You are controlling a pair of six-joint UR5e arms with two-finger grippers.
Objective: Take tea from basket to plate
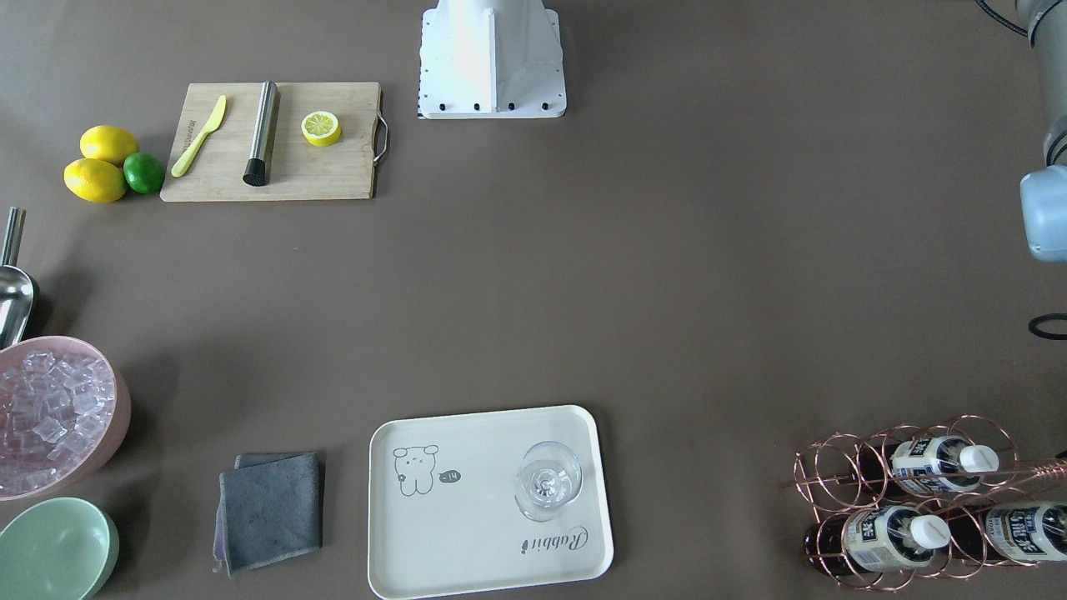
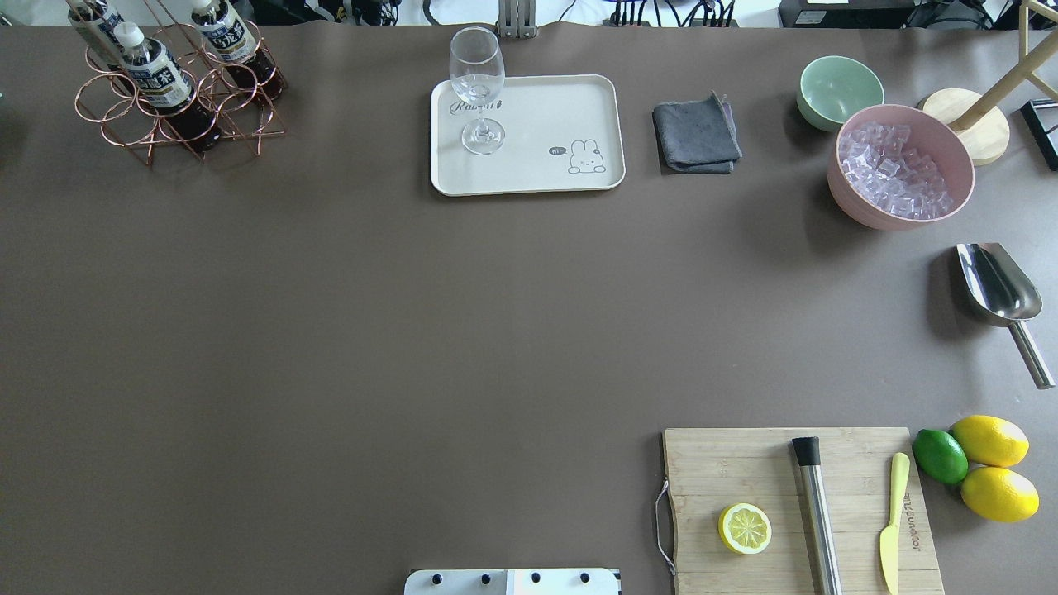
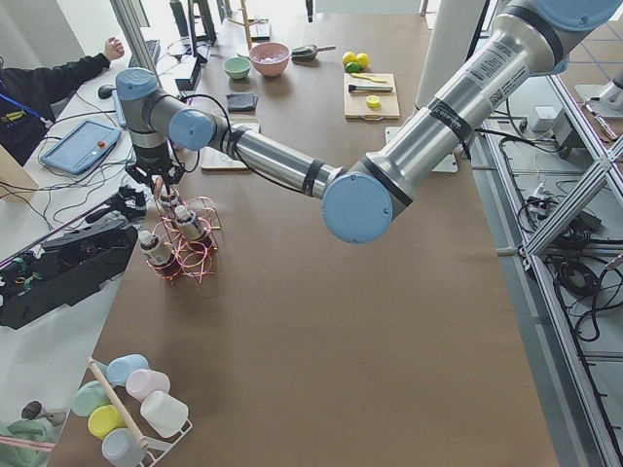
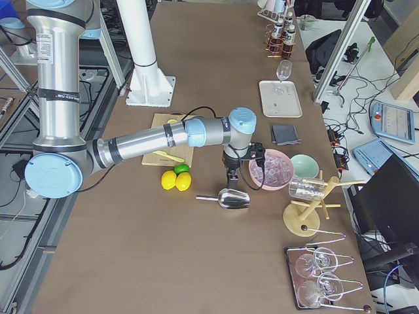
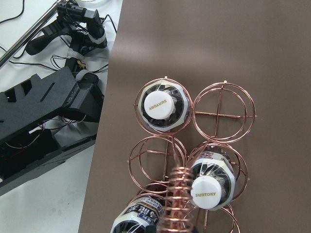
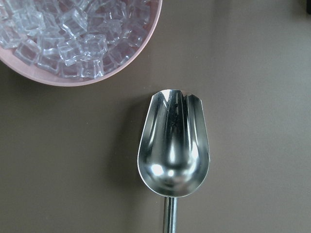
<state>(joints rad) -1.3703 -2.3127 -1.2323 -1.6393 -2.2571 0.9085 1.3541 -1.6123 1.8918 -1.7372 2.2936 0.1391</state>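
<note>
Left gripper (image 3: pixel 164 187) is at the handle of the basket (image 5: pixel 219 114); I can't tell whether its fingers are spread or closed on it. Under my wrist camera, three tea bottles (image 5: pixel 163 107) sit in its cells. Farther along, the plate (image 2: pixel 537 116) carries a wine glass (image 2: pixel 478 83).

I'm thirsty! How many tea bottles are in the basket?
3, all in the basket: bottle one in the row nearer the robot, bottle two and bottle three in the far row. None looks hidden.
</note>
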